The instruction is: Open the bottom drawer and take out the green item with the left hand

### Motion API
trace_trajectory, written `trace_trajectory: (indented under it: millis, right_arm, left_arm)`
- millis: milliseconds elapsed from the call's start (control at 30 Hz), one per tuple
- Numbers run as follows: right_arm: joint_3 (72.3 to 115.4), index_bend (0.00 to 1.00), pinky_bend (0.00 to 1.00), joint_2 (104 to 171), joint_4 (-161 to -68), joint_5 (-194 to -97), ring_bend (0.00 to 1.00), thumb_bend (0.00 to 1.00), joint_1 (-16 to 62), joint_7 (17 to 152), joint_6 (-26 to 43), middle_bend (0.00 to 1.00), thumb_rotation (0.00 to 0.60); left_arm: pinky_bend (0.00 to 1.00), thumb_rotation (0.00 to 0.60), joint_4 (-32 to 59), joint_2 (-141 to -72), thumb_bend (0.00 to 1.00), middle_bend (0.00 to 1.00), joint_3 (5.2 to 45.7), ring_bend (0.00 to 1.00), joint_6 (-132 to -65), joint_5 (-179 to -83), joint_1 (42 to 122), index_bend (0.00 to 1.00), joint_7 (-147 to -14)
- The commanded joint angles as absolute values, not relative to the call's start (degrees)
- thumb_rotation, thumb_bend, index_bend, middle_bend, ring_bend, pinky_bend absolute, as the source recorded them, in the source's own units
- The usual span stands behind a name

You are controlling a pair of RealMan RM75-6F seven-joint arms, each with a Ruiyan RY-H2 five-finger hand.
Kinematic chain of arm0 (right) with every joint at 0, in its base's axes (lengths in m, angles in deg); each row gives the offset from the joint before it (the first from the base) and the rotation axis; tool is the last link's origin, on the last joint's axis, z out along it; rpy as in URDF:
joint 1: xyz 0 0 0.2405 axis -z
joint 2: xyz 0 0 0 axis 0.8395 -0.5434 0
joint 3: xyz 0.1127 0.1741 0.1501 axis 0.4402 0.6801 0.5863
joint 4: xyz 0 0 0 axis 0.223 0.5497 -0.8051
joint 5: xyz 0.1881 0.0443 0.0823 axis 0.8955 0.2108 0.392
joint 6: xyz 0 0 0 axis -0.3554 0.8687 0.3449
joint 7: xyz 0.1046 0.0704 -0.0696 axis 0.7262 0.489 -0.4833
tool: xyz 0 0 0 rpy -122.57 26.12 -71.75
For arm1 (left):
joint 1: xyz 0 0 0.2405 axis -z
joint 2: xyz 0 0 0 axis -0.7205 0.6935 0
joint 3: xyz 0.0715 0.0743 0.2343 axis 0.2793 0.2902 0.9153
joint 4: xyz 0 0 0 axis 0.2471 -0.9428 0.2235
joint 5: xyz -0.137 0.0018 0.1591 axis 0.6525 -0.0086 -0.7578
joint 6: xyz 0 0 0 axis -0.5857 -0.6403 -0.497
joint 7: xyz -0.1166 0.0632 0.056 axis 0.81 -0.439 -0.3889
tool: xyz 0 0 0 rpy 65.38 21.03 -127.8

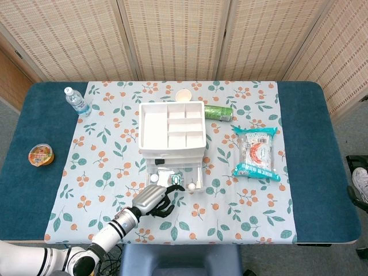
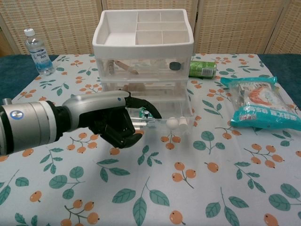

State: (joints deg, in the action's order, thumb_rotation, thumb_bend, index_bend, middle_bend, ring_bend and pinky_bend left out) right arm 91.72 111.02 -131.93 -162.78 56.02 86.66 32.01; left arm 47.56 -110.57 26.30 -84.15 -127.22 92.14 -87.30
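Head view shows the left hand [image 1: 156, 199] at the front edge of the pulled-out bottom drawer [image 1: 174, 178] of the clear drawer organizer [image 1: 172, 128]. Its fingers [image 2: 141, 104] hook over the drawer's front wall while the rest curl underneath; whether they actually grip the wall or only rest against it I cannot tell. Nothing else is in the hand. The green item [image 1: 176, 179] lies inside the drawer just beyond the fingertips, toward the cabinet and slightly to the robot's left; it is too small to judge its long axis. In the chest view it shows as a sliver just behind the fingers. The right hand appears in neither view, so the left is plainly nearer.
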Motion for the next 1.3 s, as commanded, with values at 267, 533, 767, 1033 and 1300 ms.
trace_trajectory:
  millis: [267,533,767,1033,1300]
  right_arm:
    - [91.74,0.13,0.25,110.94,-132.00,-162.82,0.22,0.36,56.10,86.74,32.14,0.23,0.600]
    - [91.80,0.13,0.25,110.93,-131.91,-162.86,0.22,0.36,56.04,86.91,32.12,0.23,0.600]
    - [91.77,0.13,0.25,110.98,-131.62,-163.01,0.22,0.36,55.93,87.28,31.96,0.23,0.600]
    - [91.87,0.13,0.25,110.96,-131.53,-163.39,0.22,0.36,55.93,87.50,32.39,0.23,0.600]
    - [91.85,0.13,0.25,111.04,-131.70,-163.82,0.22,0.36,55.96,87.54,32.78,0.23,0.600]
  left_arm:
    - [1.00,0.600,48.02,-110.16,0.51,0.91,26.52,0.99,-84.74,-128.80,91.57,0.07,-86.74]
    - [1.00,0.600,50.04,-107.91,0.51,0.91,26.93,0.99,-87.45,-132.94,90.15,0.07,-87.13]
    - [1.00,0.600,46.66,-106.00,0.48,0.93,26.28,1.00,-93.29,-144.16,88.25,0.28,-85.00]
    - [1.00,0.600,40.46,-102.55,0.45,0.95,25.76,1.00,-94.97,-155.59,89.70,0.40,-81.80]
    - [1.00,0.600,33.66,-102.00,0.33,1.00,26.66,1.00,-91.05,-159.48,93.19,0.39,-87.81]
